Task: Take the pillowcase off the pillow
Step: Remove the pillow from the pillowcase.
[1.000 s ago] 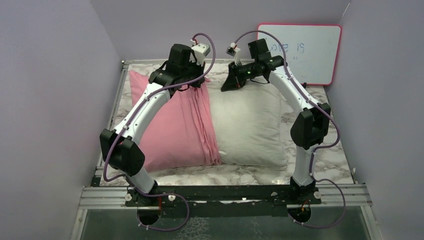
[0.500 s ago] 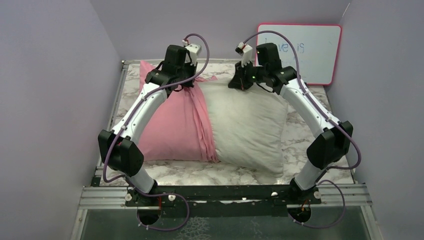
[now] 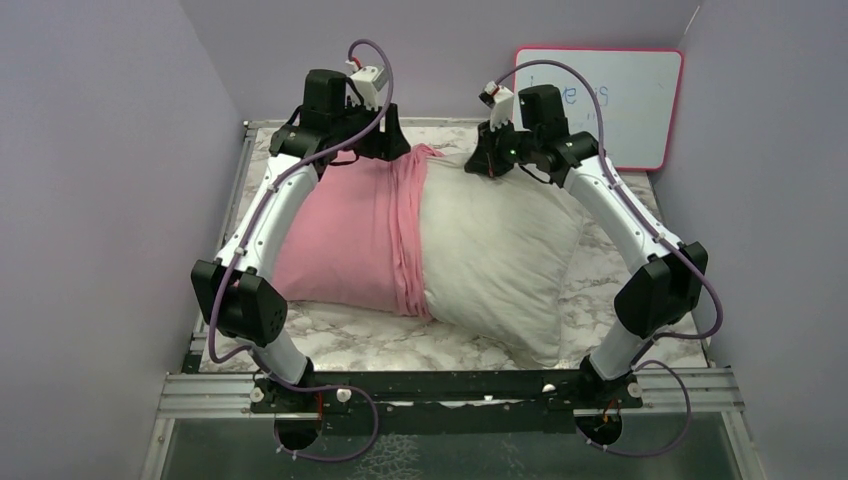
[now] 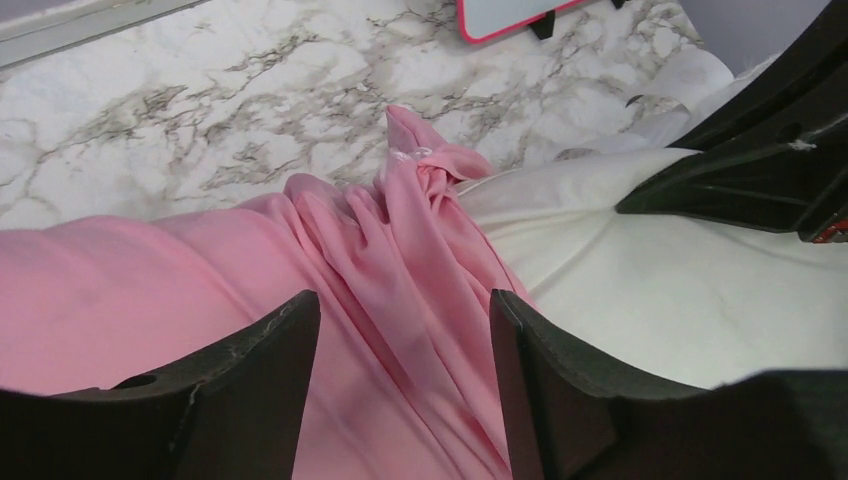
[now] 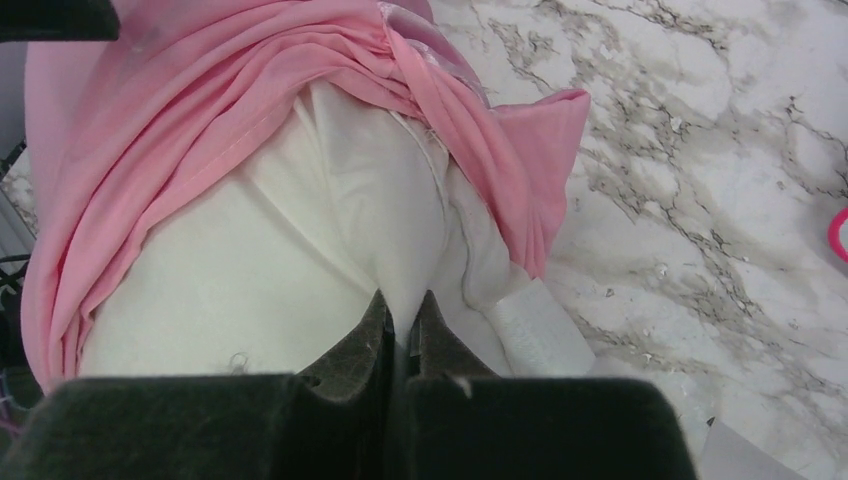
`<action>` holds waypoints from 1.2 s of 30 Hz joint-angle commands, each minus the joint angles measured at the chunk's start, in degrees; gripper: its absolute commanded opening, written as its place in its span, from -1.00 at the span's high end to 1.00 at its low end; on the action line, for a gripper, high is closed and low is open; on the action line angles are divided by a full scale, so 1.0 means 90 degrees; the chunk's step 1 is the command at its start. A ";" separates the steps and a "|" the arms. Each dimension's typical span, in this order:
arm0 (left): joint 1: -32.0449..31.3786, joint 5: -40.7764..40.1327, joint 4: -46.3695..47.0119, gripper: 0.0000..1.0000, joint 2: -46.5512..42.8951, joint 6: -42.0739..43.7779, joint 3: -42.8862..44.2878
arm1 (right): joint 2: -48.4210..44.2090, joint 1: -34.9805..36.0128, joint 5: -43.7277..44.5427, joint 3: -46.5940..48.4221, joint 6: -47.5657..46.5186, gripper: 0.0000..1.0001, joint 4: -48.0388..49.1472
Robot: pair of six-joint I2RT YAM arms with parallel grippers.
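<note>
Pillow [image 3: 500, 250] long axis left-right; right pincer [image 5: 403, 308] pinching it; left pincer [image 4: 400, 305] spread.

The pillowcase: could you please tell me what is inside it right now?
The pillow is inside the pillowcase: its left part bulges under the pink cloth, while its right half sticks out bare. How far in it reaches is covered.

Pink cloth pillowcase [image 4: 380, 260] (faint sheen); pillow [image 3: 500, 240] matt white cloth; table [image 4: 200, 90] glossy marble-look.
</note>
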 commanded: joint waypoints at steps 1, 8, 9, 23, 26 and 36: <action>-0.0017 0.0458 0.0089 -0.37 0.0018 -0.0058 0.0011 | -0.0246 -0.0071 0.0180 0.0290 0.0191 0.99 0.0368; -0.0379 0.0098 -0.0254 -0.54 0.0406 0.0189 0.0219 | -0.0550 -0.0071 -0.0105 0.0164 0.0191 0.99 0.0698; -0.0450 -0.0041 -0.0312 -0.54 0.0502 0.0240 0.0300 | -0.0596 -0.0071 -0.0164 0.0147 0.0196 0.99 0.0744; -0.0859 -0.3071 -0.0739 0.56 0.0941 0.0387 0.0846 | -0.0948 -0.0072 0.0550 -0.0206 0.0148 0.99 0.0773; -0.0762 -0.3399 -0.0746 1.00 0.0938 0.0462 0.0890 | -0.0967 -0.0063 0.0592 -0.0254 0.0134 0.99 0.0725; 0.0003 -0.5635 -0.0871 1.00 0.1040 0.0576 0.0770 | -0.1069 -0.0072 0.1214 -0.0254 0.0084 0.99 0.0488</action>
